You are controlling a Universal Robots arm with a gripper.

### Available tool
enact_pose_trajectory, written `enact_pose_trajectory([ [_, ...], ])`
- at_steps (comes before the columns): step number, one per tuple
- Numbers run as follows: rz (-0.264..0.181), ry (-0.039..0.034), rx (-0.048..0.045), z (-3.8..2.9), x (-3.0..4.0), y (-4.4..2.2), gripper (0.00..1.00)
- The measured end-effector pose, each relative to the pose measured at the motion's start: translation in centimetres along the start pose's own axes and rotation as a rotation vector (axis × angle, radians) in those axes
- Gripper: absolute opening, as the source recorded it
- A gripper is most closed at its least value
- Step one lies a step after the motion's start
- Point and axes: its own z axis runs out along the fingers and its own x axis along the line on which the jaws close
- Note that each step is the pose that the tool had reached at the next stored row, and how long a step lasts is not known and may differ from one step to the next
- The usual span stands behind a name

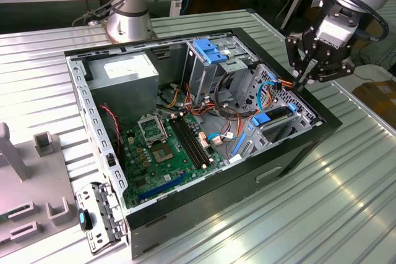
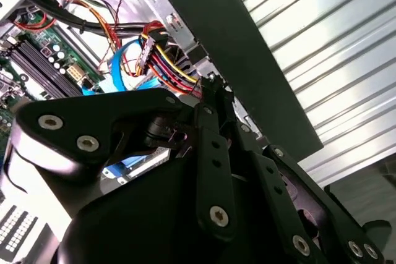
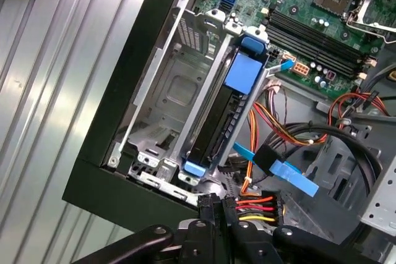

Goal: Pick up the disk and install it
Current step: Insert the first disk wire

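Exterior view: the pincer hangs over the open computer case on the table, fingertips pressed together on a bundle of wires; the disk sits edge-up in the drive cage.
Second wrist view: pincer links cover most; the coloured wires run to the tips.
First wrist view: disk already slotted in its bay; whether it is fully latched is hard to judge.

Gripper — black linkage arms with silver screws — sits with its fingertips together at a bundle of red, yellow and black wires beside the case's black wall. Behind lie a blue ribbon cable and the green motherboard.
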Motion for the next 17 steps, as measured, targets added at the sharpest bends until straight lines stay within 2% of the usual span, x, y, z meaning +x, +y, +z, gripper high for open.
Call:
enact_pose_trajectory([
  [3, 0.033, 0.0015, -0.0005, 0.04, -0.05, 0.12, 0.17],
  [4, 0.056, 0.0028, -0.001, 0.06, -0.05, 0.12, 0.17],
  [6, 0.109, 0.0054, -0.0018, 0.14, -0.06, 0.13, 0.17],
  [10, 0.246, 0.0135, -0.0046, 0.55, -0.07, 0.15, 0.17],
  [11, 0.259, 0.0141, -0.0048, 0.55, -0.14, 0.3, 0.17],
  [13, 0.261, 0.0143, -0.0049, 0.5, -0.48, 1.07, 0.17],
  [17, 0.297, 0.0161, -0.0056, 0.5, -0.56, 1.24, 0.17],
])
